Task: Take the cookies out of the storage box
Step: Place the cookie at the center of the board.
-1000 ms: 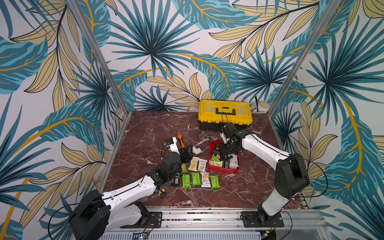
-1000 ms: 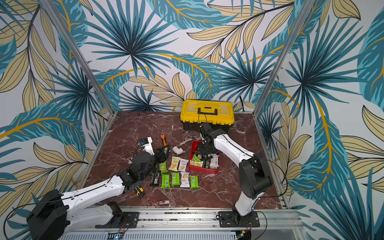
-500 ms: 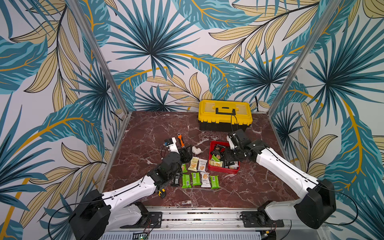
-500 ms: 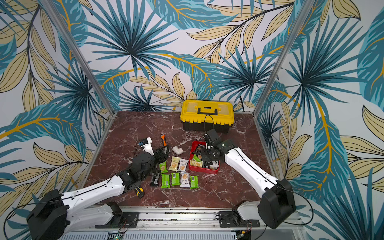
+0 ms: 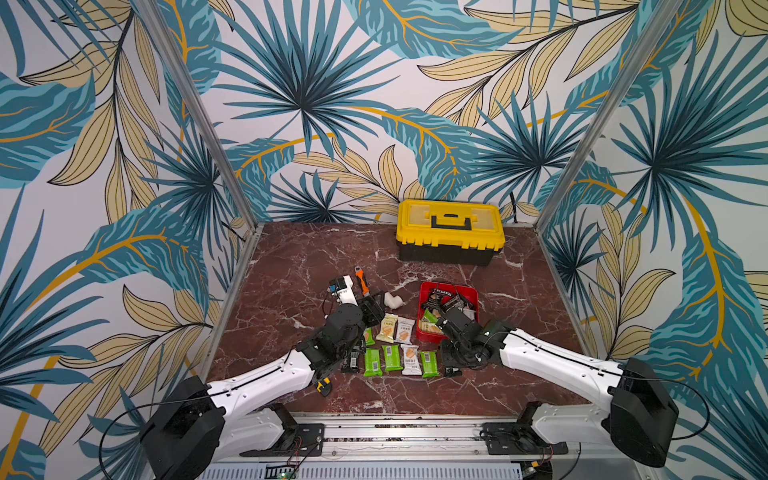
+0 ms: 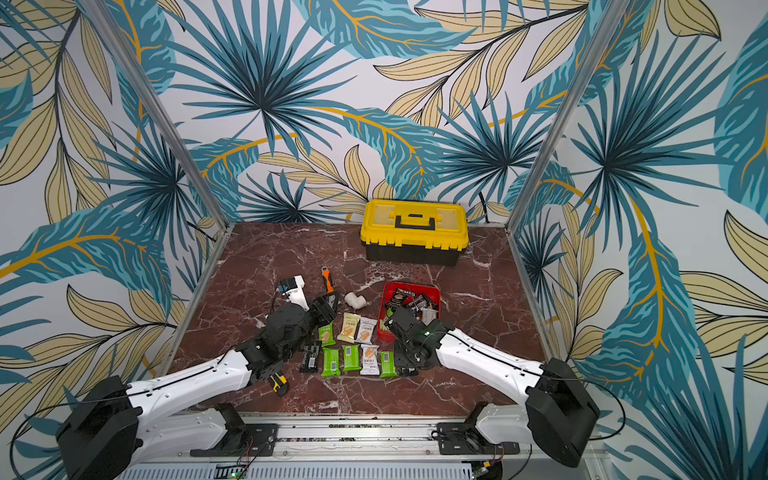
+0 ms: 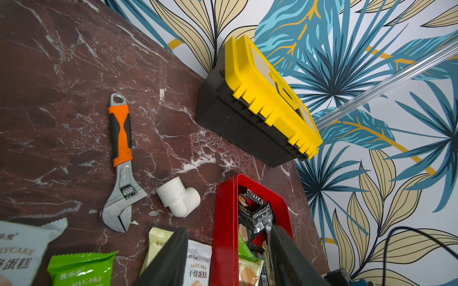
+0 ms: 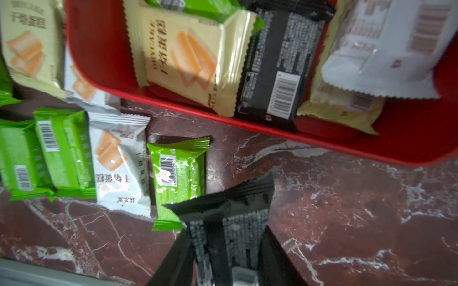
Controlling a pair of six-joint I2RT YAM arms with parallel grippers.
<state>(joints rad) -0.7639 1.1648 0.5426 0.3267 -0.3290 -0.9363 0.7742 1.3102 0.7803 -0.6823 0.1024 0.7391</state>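
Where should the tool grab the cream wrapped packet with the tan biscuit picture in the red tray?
Probably its crimped end beside the black wrapped packet, from above. The cream biscuit-picture packet lies picture up on top in the shallow red plastic tray; that end seems raised, while one long side sits close against the tray wall.

Red storage box point(image 7: 224, 222) part-full of cookies point(image 8: 188, 57), more packets point(image 5: 392, 357) in rows beside it, black packet point(image 8: 230, 218) held just outside

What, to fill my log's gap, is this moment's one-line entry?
right tool: shut on black packet; left tool: open; storage box: cookies inside
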